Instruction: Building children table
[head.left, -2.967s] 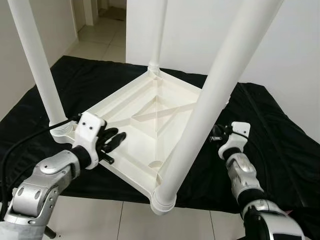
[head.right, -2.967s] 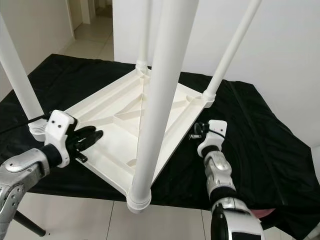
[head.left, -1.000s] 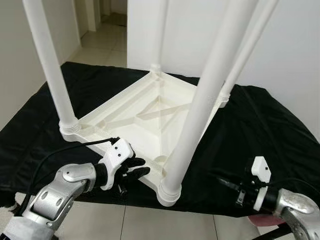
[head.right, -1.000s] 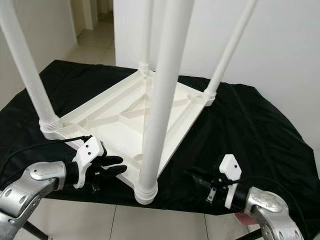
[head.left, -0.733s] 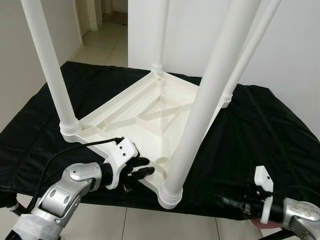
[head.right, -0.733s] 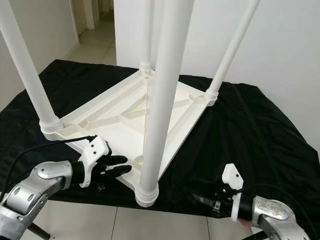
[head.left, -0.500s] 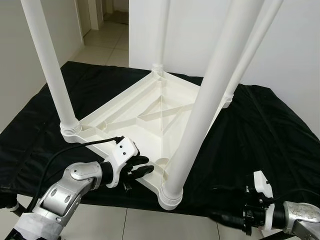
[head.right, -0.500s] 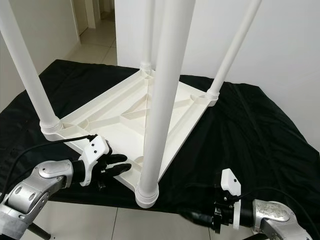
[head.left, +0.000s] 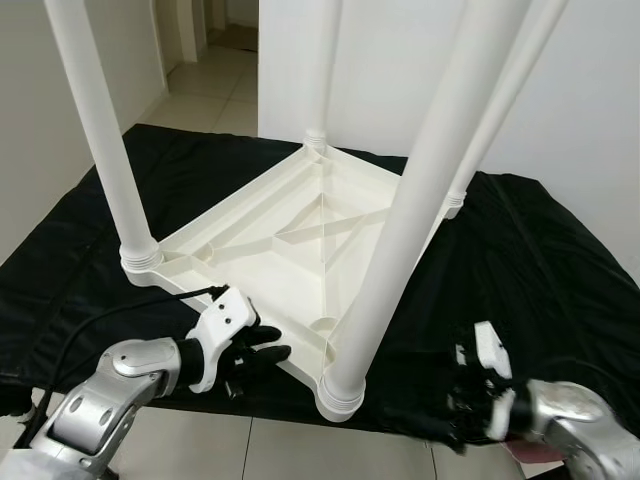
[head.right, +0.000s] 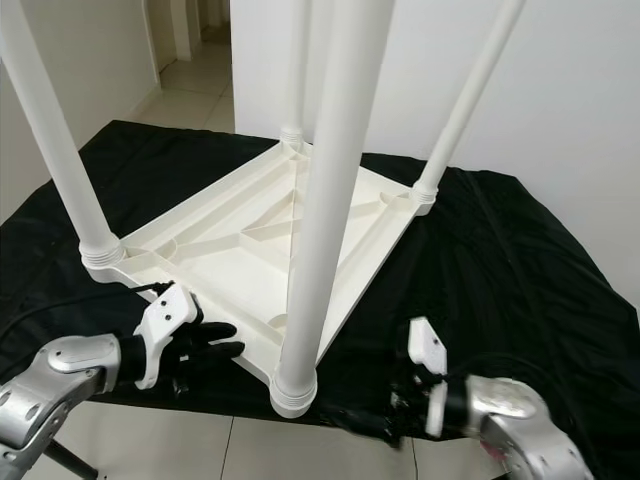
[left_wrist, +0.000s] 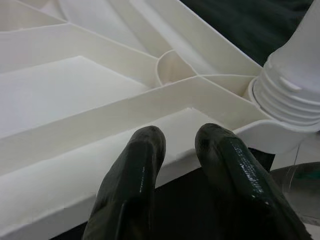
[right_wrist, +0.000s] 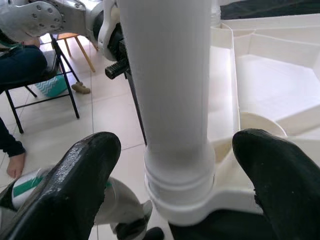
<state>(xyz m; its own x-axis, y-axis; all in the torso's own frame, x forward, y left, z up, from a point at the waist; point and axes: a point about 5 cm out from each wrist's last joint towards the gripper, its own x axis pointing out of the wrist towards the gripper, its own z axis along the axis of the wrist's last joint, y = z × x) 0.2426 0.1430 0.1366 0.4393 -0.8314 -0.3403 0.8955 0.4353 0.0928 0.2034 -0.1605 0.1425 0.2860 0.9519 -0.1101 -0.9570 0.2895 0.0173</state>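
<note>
Left eye view: white children table (head.left: 300, 235) lies upside down on a black-draped counter (head.left: 530, 260), underside up, four legs standing. It sits toward the near edge; the near corner with its leg socket reaches right to, maybe slightly past, that edge. Tiled floor (head.left: 180, 440) below.

Near leg (head.left: 400, 230) is the tallest thing in reach and rises between the two arms, screwed into the near-corner socket (head.right: 292, 388). Whether it is fully seated, cannot tell.

Right hand (right_wrist: 170, 165): fingers spread wide, still short of the near leg, to its right, not touching it. Open, holding nothing.

Left hand (left_wrist: 182, 150): both fingertips at the table's near rim (left_wrist: 115, 175), left of the near corner, close together with a narrow gap. Appears slightly open and empty; contact with the rim not certain.

Risks, biggest first:
- Table sliding or tipping off the near edge. Cause: a sideways push or pull on the tall leg acts as a lever on a light table lying on slick cloth, with that corner already at the edge.
- Leg working loose or cross-threading if it is twisted off-axis.
- Right fingers slipping on the smooth round leg if they close off-centre.
- Left fingertips skidding off the thin rim, so bracing is lost.
- Cloth bunching or dragging under the table.
- A person's foot (right_wrist: 12, 167) and chair (right_wrist: 45, 80) on the floor nearby, under where a fallen table would land.
</note>
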